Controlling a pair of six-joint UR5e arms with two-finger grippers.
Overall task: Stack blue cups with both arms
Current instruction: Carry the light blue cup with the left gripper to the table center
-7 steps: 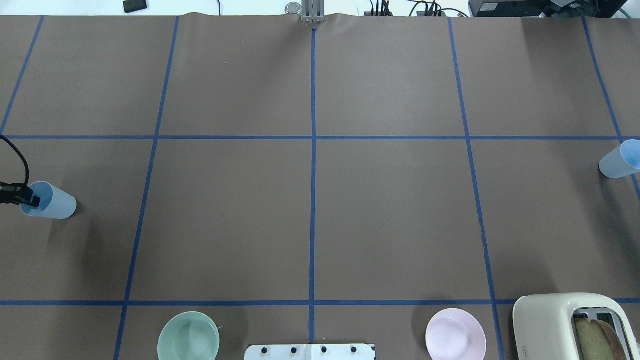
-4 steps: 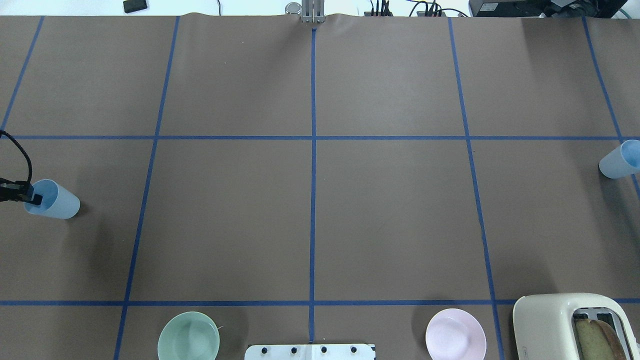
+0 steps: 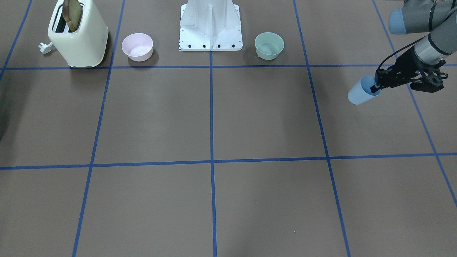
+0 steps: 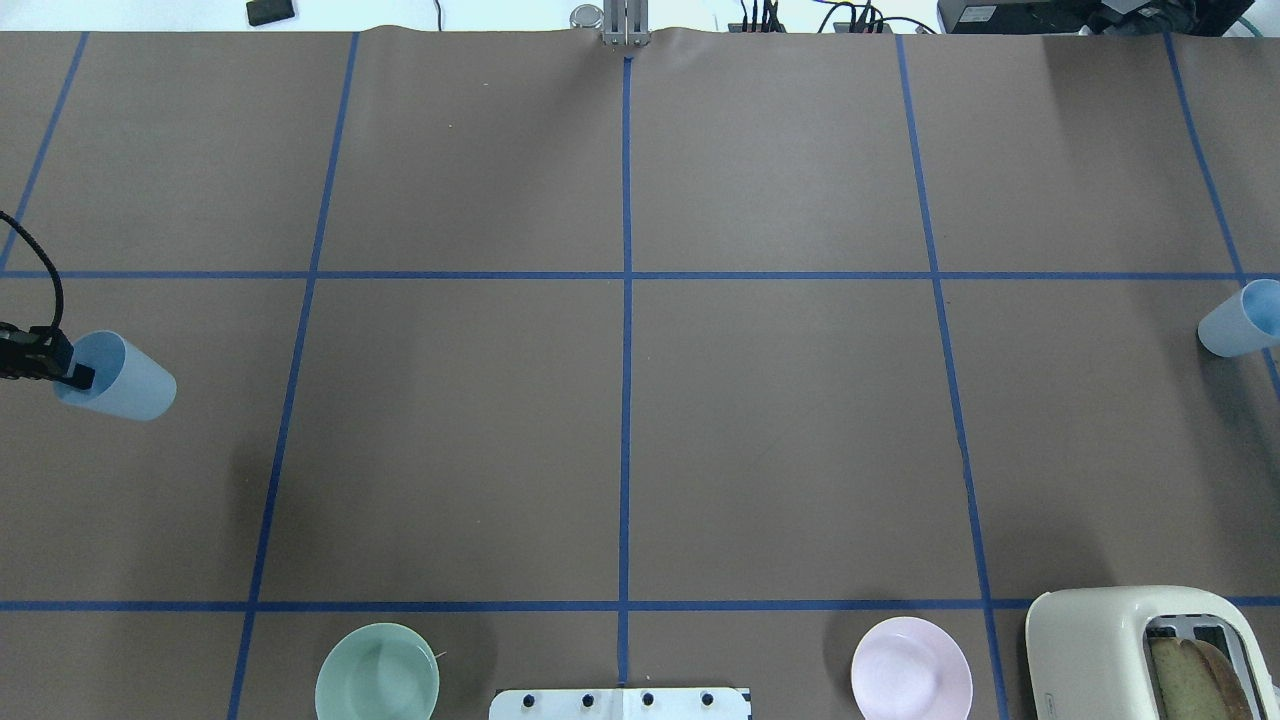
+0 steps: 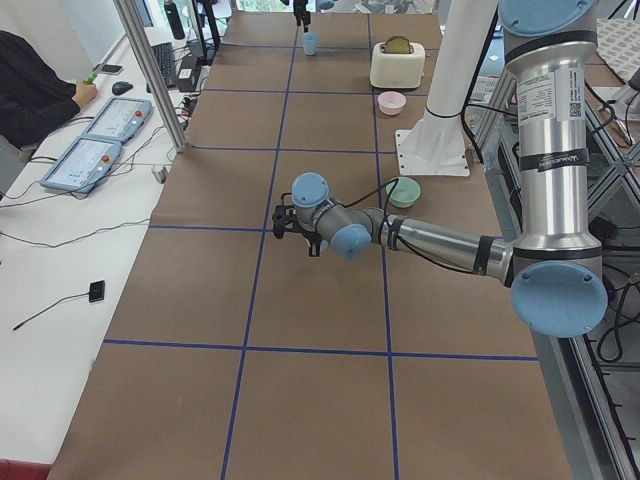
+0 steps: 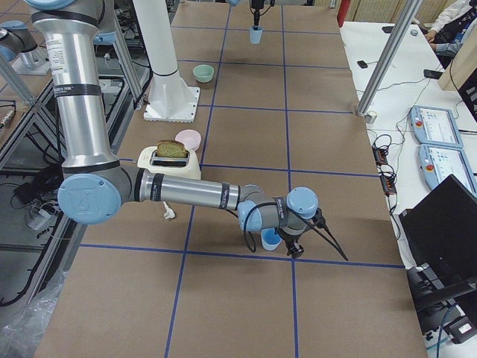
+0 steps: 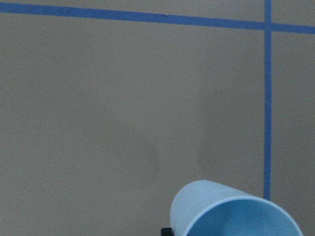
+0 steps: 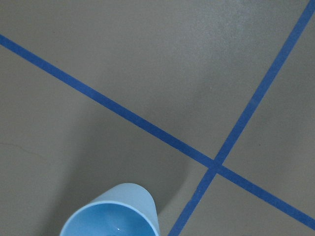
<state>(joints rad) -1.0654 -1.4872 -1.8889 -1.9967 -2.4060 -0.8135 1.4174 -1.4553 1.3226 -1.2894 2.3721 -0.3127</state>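
My left gripper (image 4: 74,377) is shut on the rim of a pale blue cup (image 4: 118,376) at the table's left edge, with one finger inside it. It holds the cup tilted above the table. The front view shows the same gripper (image 3: 375,88) and cup (image 3: 360,94). The second blue cup (image 4: 1238,320) is at the table's right edge. It fills the bottom of the right wrist view (image 8: 114,214). My right gripper (image 6: 284,245) is beside that cup (image 6: 270,239) in the exterior right and left views. It is open.
A cream toaster (image 4: 1140,650) with bread in it stands at the near right. A pink bowl (image 4: 911,668) and a mint-green bowl (image 4: 377,672) flank the white base mount (image 4: 620,703). Blue tape lines grid the brown table.
My left gripper has moved the cup right and further from the robot, and its shadow has drawn away from it. The right cup has stayed in place.
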